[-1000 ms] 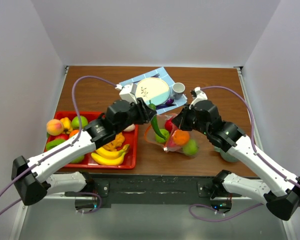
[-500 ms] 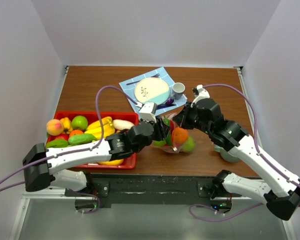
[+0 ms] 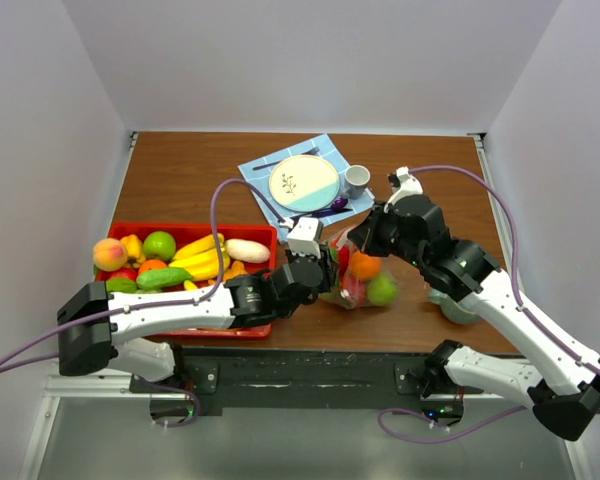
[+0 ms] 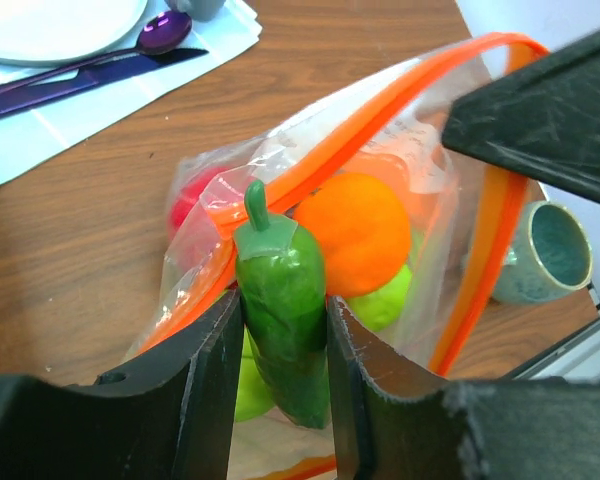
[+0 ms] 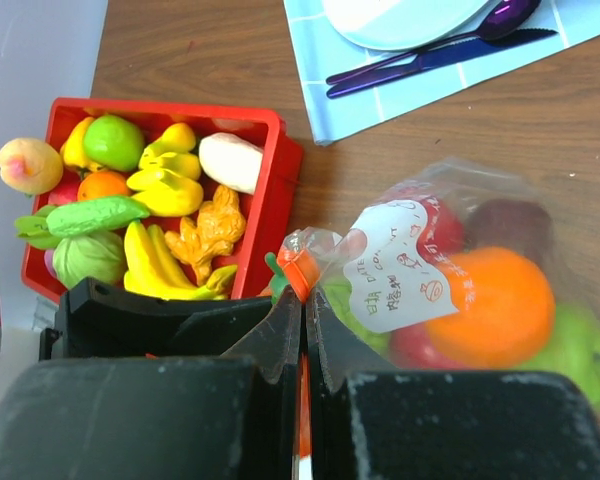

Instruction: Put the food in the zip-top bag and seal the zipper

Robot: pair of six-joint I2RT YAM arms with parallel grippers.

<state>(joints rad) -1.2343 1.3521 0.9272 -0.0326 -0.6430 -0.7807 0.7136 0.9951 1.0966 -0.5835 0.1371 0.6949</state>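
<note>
While pinched at zipper (image 4: 492,240) by shut right claw (image 5: 302,300) and holding orange (image 4: 355,235) plus green apple (image 4: 380,300), zip-top bag (image 5: 410,270) on counter (image 3: 180,180) unsealed; left claw (image 4: 285,305) clamped on green pepper (image 4: 280,290) over its mouth; more food (image 5: 170,265) in red tray (image 5: 280,200), 9 o'clock.

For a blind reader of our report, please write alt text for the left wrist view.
The left pincer grips a green pepper at the open mouth of a clear zip-top bag with an orange zipper strip. An orange lies inside.
</note>
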